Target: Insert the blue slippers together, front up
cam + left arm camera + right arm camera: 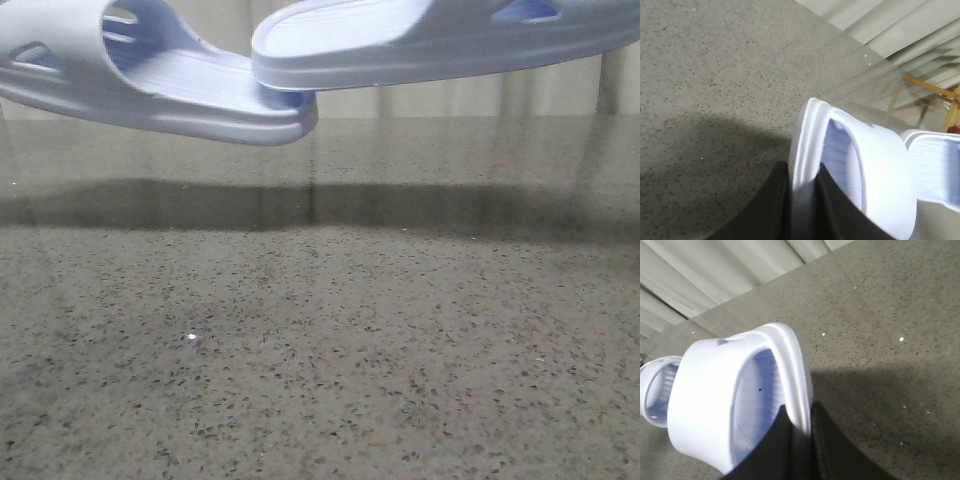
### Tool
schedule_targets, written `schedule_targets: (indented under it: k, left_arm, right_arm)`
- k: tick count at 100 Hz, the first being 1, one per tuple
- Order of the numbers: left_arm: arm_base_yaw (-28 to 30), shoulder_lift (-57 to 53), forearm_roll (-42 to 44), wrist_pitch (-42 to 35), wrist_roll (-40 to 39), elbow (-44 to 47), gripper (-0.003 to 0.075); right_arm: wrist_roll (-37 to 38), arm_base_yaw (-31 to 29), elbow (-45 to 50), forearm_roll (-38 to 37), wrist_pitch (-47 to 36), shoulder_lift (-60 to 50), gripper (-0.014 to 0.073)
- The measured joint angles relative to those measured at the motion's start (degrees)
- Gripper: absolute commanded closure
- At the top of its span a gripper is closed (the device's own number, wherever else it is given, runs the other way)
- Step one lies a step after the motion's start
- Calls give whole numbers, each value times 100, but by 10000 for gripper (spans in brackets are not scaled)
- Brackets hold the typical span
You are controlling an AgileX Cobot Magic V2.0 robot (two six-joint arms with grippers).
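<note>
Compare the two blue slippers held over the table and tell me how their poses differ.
In the front view, the left slipper sits lower and slopes down toward the middle, strap opening visible; the right slipper sits higher and nearly level. The right slipper's end overlaps above the left slipper's end. The left gripper pinches the left slipper's edge, the right gripper the right slipper's. Both are pale lavender-blue, ribbed, and off the table.

The blue slippers [160,85] are seen as smooth, matt moulded foam with ribbed footbeds; the counter [320,350] is polished, glossy speckled stone.
</note>
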Motion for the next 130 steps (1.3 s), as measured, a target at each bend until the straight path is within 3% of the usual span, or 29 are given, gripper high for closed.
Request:
schedule_targets:
  k: [63, 98, 130]
  left_arm:
    - [0, 0, -670, 259, -37, 0, 705]
    - [0, 0, -728, 259, -101, 0, 705]
    - [-345, 0, -879, 259, -101, 0, 705]
  right_arm:
    - [-1497, 0, -10, 1658, 900, 1444, 696]
    - [-2029, 0, -55, 1992, 1346, 2083, 696]
    - [-2400, 48, -71, 2194, 1536, 2487, 696]
